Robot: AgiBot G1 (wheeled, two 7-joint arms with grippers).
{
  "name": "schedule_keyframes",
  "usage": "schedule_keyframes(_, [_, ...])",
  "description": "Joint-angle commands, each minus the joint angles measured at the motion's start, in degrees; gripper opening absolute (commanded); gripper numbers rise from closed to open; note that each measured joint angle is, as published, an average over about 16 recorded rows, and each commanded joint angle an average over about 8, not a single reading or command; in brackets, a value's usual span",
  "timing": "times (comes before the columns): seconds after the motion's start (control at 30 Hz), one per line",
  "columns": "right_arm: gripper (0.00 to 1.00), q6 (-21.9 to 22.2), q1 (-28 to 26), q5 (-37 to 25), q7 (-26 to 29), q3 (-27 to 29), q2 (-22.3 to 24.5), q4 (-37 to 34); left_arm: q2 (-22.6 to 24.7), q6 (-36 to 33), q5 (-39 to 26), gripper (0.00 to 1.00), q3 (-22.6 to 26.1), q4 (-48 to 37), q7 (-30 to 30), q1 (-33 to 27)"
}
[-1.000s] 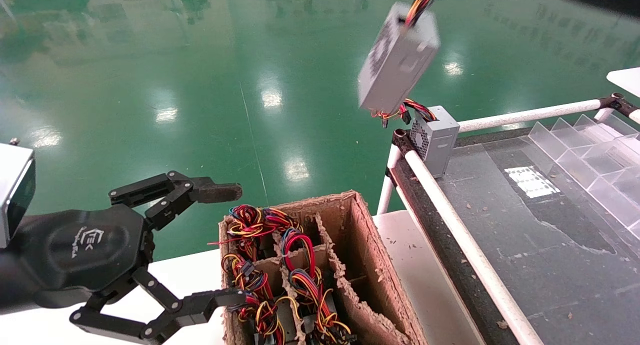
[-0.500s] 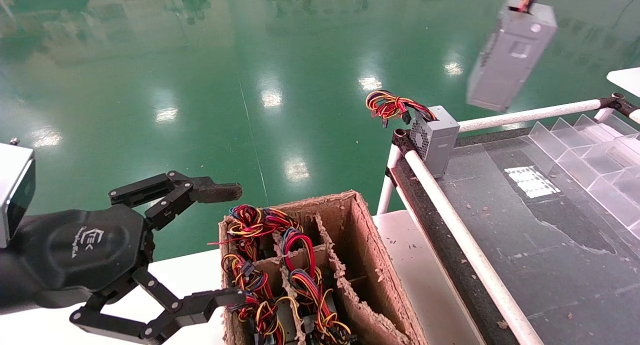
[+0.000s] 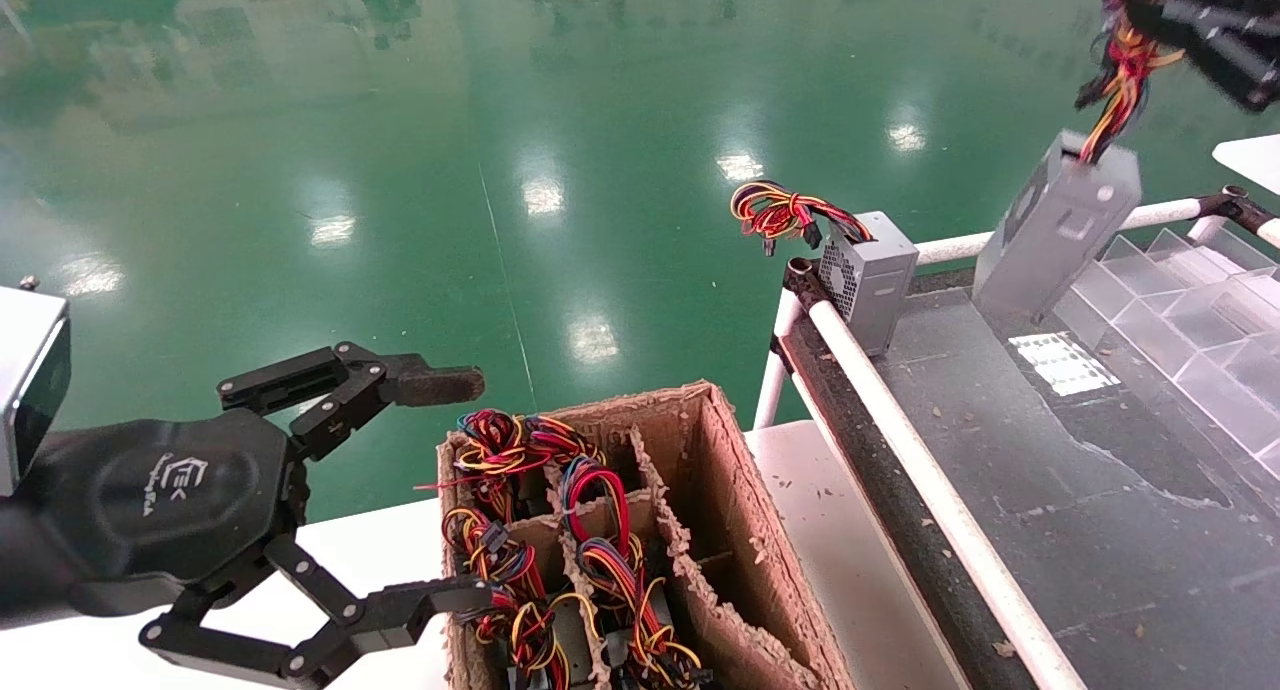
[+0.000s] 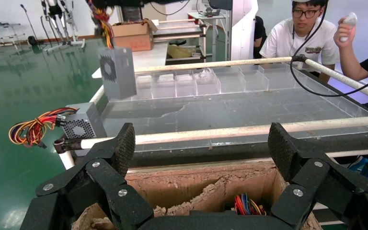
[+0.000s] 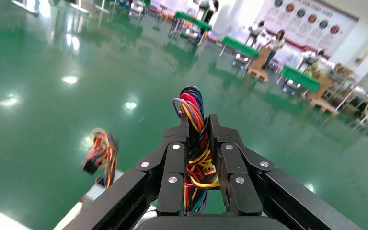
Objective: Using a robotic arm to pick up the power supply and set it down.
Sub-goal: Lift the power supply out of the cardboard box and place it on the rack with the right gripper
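Note:
The power supply (image 3: 1060,220), a plain grey box, hangs tilted by its coloured wires (image 3: 1120,60) at the far right. My right gripper (image 3: 1150,20) is shut on that wire bundle (image 5: 194,143), which fills the gap between its fingers (image 5: 199,122). The box's lower end is at the dark table top (image 3: 1050,450); I cannot tell if it touches. The left wrist view shows the box (image 4: 117,72) near the clear dividers. My left gripper (image 3: 450,490) is parked open beside the cardboard box, holding nothing (image 4: 202,143).
A second grey box with a vent grille (image 3: 868,275) and curled wires (image 3: 780,210) stands at the table's far left corner. White pipe rails (image 3: 930,480) edge the table. Clear plastic dividers (image 3: 1180,300) line the right. A partitioned cardboard box (image 3: 720,470) holds more wired units. Two people (image 4: 302,33) sit behind the table.
The right gripper has carried the power supply to the right and down, from above the vented box to the far part of the table. The left arm has not moved.

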State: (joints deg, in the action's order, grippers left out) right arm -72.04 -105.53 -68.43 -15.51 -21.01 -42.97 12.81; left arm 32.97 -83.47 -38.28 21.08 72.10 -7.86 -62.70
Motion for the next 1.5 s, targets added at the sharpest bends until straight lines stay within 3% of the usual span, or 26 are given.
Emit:
schedule_keyframes(0.03, [0.00,-0.1,0.2,-0.5,-0.6,-0.3,0.0,-1.2,0.0,0.0,0.0,1.00,0.0,0.0,0.0,0.0])
schedule_keyframes(0.87, [0.00,9.9,-0.7,-4.0,-5.2,-2.7,-11.9,-10.5,0.0,0.0,0.0,1.00,0.0,0.0,0.0,0.0])
schedule_keyframes(1.3, [0.00,21.3,-1.2,-5.1,-6.6,-3.4,-17.6,-12.3,0.0,0.0,0.0,1.00,0.0,0.0,0.0,0.0])
schedule_keyframes(1.5, [0.00,21.1,-1.3,-5.5,-6.9,-3.7,-19.0,-12.1,0.0,0.0,0.0,1.00,0.0,0.0,0.0,0.0])
